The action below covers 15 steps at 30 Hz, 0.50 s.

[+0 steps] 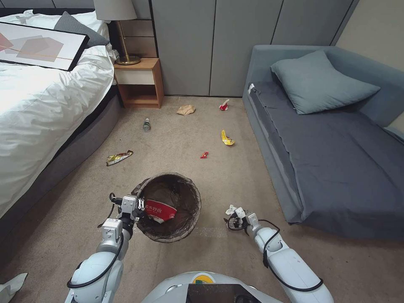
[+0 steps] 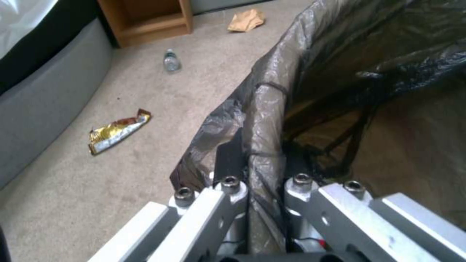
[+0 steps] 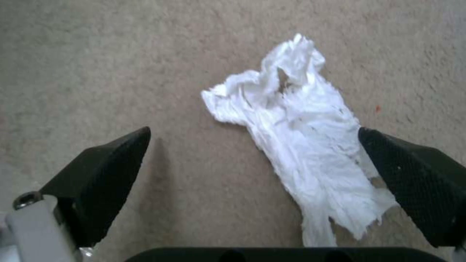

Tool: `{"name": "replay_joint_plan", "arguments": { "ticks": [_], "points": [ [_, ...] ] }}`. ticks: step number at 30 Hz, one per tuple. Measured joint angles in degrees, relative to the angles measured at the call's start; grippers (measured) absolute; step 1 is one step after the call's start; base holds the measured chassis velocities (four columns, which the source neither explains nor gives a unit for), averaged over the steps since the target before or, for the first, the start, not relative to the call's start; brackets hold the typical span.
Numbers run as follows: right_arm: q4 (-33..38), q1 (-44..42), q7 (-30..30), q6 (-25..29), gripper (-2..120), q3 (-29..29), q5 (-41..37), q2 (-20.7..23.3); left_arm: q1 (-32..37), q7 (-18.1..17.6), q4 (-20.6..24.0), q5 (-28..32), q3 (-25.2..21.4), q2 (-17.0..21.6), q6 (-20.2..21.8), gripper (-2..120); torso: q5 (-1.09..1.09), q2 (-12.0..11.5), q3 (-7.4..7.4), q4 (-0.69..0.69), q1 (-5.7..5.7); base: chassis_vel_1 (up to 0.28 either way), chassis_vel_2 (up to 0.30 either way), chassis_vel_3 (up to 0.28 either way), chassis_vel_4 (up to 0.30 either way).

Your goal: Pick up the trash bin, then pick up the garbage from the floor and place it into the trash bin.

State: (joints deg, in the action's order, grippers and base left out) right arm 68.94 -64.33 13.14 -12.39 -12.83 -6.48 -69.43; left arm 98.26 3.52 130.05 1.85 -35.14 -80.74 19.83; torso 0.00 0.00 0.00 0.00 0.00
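Observation:
The trash bin (image 1: 176, 198), lined with a dark bag, is low in front of me, and a red-and-white cup (image 1: 160, 211) lies inside it. My left gripper (image 1: 135, 206) is shut on the bin's near-left rim; the left wrist view shows the bag-covered rim (image 2: 264, 145) pinched between the fingers. My right gripper (image 1: 236, 213) hangs open just above the carpet over a white scrap (image 3: 301, 138), which lies between its black fingertips (image 3: 111, 160), close to one of them. More garbage is scattered farther off: gold wrapper (image 1: 119, 157), bottle (image 1: 146, 124), tan paper bag (image 1: 185, 110), red-and-white cup (image 1: 224, 105), yellow wrapper (image 1: 227, 138), red wrapper (image 1: 204, 155).
A bed (image 1: 38, 109) runs along the left and a grey sofa (image 1: 328, 151) along the right, with open carpet between. A wooden nightstand (image 1: 141, 82) stands at the back wall. Another white scrap (image 1: 10, 285) lies at my near left.

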Motion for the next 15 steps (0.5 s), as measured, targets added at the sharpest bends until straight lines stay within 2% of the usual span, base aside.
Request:
{"name": "replay_joint_plan", "arguments": {
  "ticks": [15],
  "points": [
    [-1.49, 0.37, 0.08, 0.46, 100, -1.34, 0.86, 0.69, 0.16, 0.07, 0.15, 0.36, 0.04, 0.1, -0.4, 3, 0.0, 0.0, 0.0, 0.0, 0.0, 0.0, 0.0, 0.0, 0.0]
  ]
}}
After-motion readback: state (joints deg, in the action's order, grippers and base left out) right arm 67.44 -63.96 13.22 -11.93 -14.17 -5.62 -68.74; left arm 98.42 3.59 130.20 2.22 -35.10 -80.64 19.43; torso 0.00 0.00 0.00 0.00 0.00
